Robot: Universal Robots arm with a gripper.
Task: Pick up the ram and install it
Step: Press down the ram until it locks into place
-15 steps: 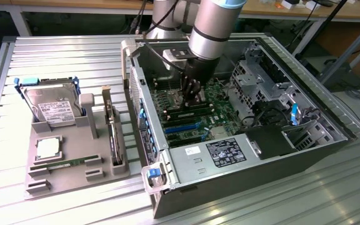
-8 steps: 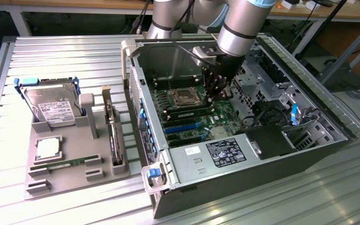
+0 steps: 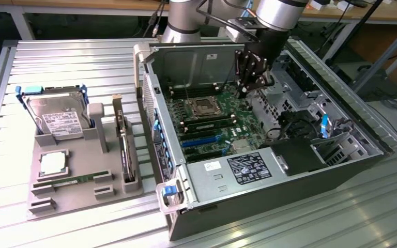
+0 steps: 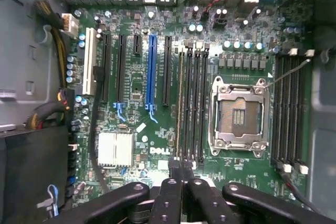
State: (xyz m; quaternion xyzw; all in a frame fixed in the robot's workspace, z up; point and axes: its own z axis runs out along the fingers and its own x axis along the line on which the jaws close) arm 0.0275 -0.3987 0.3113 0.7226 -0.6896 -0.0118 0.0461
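Occlusion first: the arm's upper part is cut off at the frame edge in the exterior view, and the wrist view cuts the gripper [image 4: 182,174] off below its black fingers [image 4: 169,192]. These are drawn nearly together, leaving a thin gap. Nothing is clamped there.

On the exterior view's left, a grey tray [image 3: 81,199] holds a hard drive [image 3: 57,116] upright in a blue frame, a square processor [image 3: 54,163] lying flat, and the ram [image 3: 71,181], a green stick seated in a tray slot, well apart from the gripper. An expansion card [image 3: 122,137] stands on edge along the tray's right side.

Further right, the open computer case [image 3: 184,64] contains the motherboard [image 3: 209,129]. The gripper [image 3: 243,93] hangs inside it, above the board near the processor socket [image 3: 203,107].

The wrist view adds board detail: the open socket [image 4: 239,114], memory slots [image 4: 194,103] beside it, and a pale strip [image 4: 180,103] along the slot in line with the fingers. Its identity cannot be confirmed.
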